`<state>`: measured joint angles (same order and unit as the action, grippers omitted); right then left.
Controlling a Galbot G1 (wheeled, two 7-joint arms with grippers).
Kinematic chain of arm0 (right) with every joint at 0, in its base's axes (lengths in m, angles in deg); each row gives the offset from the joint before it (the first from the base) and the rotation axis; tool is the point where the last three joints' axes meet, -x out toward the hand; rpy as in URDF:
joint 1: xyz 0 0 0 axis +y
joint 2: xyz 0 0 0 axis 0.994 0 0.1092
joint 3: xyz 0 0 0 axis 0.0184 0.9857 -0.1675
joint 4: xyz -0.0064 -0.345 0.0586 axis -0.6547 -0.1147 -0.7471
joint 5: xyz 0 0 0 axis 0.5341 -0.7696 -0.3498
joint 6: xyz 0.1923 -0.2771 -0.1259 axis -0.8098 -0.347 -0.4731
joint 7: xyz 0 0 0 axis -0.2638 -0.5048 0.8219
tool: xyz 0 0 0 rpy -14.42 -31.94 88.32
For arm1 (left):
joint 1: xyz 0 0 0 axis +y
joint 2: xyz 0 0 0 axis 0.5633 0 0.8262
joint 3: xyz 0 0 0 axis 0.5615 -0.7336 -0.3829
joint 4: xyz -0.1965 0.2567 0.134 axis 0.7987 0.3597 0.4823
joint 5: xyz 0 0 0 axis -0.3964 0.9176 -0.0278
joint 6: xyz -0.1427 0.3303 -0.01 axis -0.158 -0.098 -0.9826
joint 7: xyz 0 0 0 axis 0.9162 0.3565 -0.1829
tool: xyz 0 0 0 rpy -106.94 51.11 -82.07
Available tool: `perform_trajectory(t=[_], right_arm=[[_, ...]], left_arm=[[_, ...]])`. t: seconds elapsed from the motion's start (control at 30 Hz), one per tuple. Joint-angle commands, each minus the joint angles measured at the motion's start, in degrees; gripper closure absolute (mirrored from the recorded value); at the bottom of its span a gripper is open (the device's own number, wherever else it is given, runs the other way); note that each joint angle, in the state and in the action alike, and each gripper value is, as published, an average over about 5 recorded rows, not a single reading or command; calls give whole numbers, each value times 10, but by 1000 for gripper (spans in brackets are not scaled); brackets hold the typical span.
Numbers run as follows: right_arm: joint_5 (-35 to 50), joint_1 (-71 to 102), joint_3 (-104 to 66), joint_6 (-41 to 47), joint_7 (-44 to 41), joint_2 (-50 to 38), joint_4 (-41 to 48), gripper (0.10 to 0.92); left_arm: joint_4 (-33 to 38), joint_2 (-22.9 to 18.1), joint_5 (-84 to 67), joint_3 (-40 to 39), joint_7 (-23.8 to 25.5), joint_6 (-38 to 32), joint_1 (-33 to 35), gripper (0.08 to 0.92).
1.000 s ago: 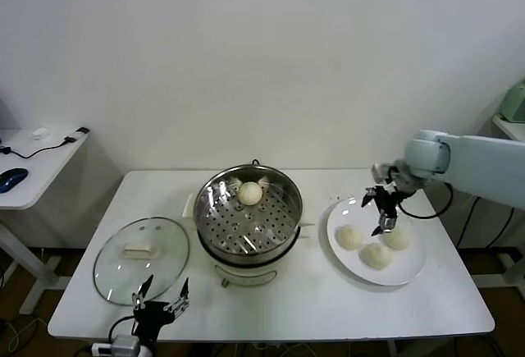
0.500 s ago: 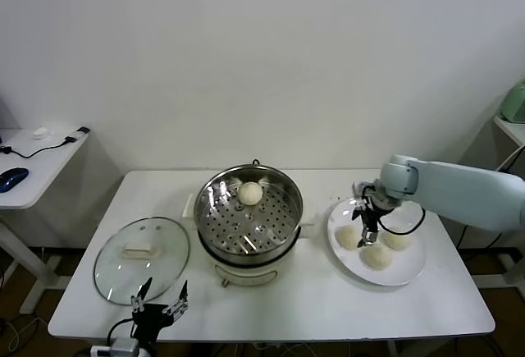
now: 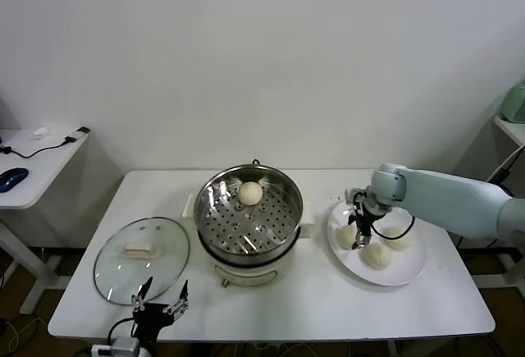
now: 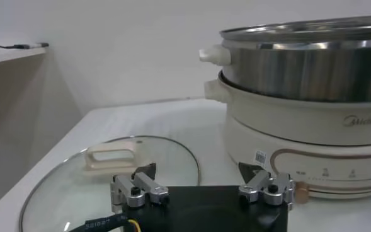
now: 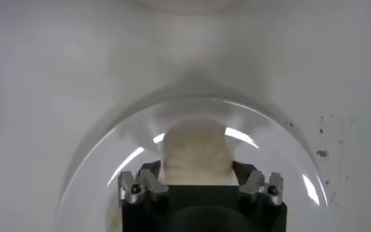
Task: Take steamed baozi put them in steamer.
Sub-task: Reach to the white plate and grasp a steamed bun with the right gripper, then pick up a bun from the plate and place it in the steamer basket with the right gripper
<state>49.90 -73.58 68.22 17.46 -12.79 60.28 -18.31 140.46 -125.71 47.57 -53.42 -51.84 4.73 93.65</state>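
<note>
We log the white table (image 3: pixel 271 308) first: it carries the steamer (image 3: pixel 248 246), the white plate (image 3: pixel 410 273) to its right and the glass lid (image 3: pixel 141 258) lying flat to its left.

The steamer stands uncovered, with 1 baozi (image 3: pixel 250 193) on the perforated tray near the far rim. We count that as 1 of 4 placed.

On the plate we see 3 baozi: the left one (image 3: pixel 348 236), the near one (image 3: pixel 377 256) and the right one (image 3: pixel 399 238). So 3 transfers are left, in our judgement.

The right gripper (image 3: pixel 359 234) is down at the plate on the left bun. In the right wrist view the bun (image 5: pixel 194 154) sits between the 2 fingers (image 5: pixel 140 186), which flank it closely; we cannot tell whether they already press it.

The left gripper (image 3: pixel 161 301) is parked at the near table edge by the lid, fingers spread wide and holding nothing.
</note>
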Motion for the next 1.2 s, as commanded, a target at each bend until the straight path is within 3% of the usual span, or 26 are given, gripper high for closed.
perform_trajectory(t=[0.03, 0.2, 0.4, 0.73, 0.97, 1.2], right_arm=[[-7, -2, -5, 0, -8, 1, 6, 380], [4, -47, 10, -4, -17, -9, -12, 453], [65, -198, 90, -14, -39, -21, -63, 465], [297, -493, 207, 2, -42, 64, -164, 463], [425, -463, 121, 83, 60, 182, -243, 465], [447, -350, 76, 123, 133, 284, -214, 465]], left_arm=[[2, -1, 4, -1, 0, 0, 1, 177], [5, -3, 6, -1, 0, 1, 3, 177], [7, -2, 6, -3, 0, 1, 4, 177], [21, 2, 6, -14, 1, 5, 1, 177], [26, 0, 15, -27, 2, 8, -1, 177], [35, 0, 17, -29, 1, 5, 10, 177]])
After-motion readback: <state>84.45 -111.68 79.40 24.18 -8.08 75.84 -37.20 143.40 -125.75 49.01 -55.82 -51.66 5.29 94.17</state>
